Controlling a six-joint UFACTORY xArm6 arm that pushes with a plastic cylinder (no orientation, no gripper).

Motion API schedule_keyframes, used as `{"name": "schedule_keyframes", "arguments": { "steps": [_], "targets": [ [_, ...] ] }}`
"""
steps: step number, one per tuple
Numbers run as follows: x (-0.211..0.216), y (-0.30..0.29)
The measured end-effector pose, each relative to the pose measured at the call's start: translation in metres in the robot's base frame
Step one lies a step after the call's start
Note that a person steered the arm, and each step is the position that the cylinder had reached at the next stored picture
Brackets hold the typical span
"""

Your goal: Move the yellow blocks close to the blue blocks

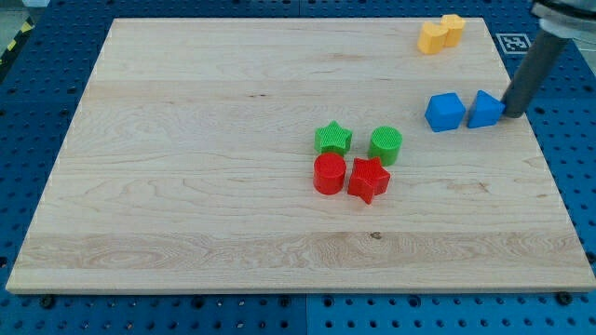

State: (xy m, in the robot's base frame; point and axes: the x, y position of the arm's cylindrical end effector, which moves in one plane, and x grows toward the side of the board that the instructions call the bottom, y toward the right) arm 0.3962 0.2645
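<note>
- Here, the light wooden bench (233,140) carried eight small plastic blocks in three loose groups, with a blue perforated surface around it.
- The two yellow blocks sat touching at the far right corner: a yellow block of unclear, roughly pentagonal shape (431,38) and a smaller yellow block (453,28) just behind it to the right.
- The two blue blocks lay nearer, also on the right: a blue cube-like block (445,112) and a blue angular block (484,109) just beside it on its right.
- My tip (513,113), the lower end of the dark straight rod, stood at the right edge of the blue angular block, touching it or very nearly so; the yellow pair was well apart from it, farther away.
- The end effector was only this bare rod, with no jaws to stand wide or narrow, and it held nothing.
- Near the middle sat a green star block (332,140), a green cylinder block (386,145), a red cylinder block (329,174) and a red star block (368,180), none of them part of the job.
- Judging from this layout, the yellow pair was not yet close to the blue pair, though the gap was modest.
- To do the step well, the tip would best go round behind the yellow pair on its far side, without nudging the blue blocks.
- A push from there, aimed through the middle of the touching pair toward the blue blocks, should keep both yellow pieces moving together; an off-centre push would probably split them.
</note>
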Motion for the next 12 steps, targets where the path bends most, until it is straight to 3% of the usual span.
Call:
{"name": "schedule_keyframes", "arguments": {
  "steps": [2, 3, 4, 6, 8, 9, 10, 12],
  "targets": [
    [-0.002, 0.0],
    [-0.04, 0.042],
    [-0.095, 0.042],
    [-0.107, 0.042],
    [-0.178, 0.045],
    [-0.194, 0.011],
    [-0.186, -0.037],
    [-0.16, -0.035]
  ]
}}
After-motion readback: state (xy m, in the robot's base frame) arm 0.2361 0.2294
